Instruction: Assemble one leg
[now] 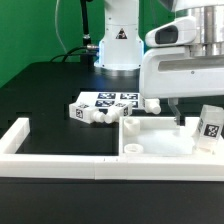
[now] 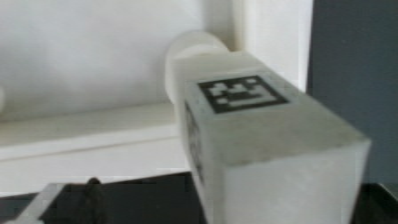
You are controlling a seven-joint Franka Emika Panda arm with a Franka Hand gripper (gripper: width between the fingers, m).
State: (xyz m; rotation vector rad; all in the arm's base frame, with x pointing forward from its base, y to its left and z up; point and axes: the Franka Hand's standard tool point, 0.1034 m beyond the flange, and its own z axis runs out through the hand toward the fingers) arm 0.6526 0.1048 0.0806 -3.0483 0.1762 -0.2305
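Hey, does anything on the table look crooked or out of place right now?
The leg at the exterior view's right edge leans tilted, its tag slanted, neither upright nor flat. The wrist view shows it close up, also skewed. Nothing looks broken or spilled.

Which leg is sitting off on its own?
The tagged leg at the exterior view's right edge, at the white panel's corner; it fills the wrist view. The other legs lie bunched together toward the exterior view's left.
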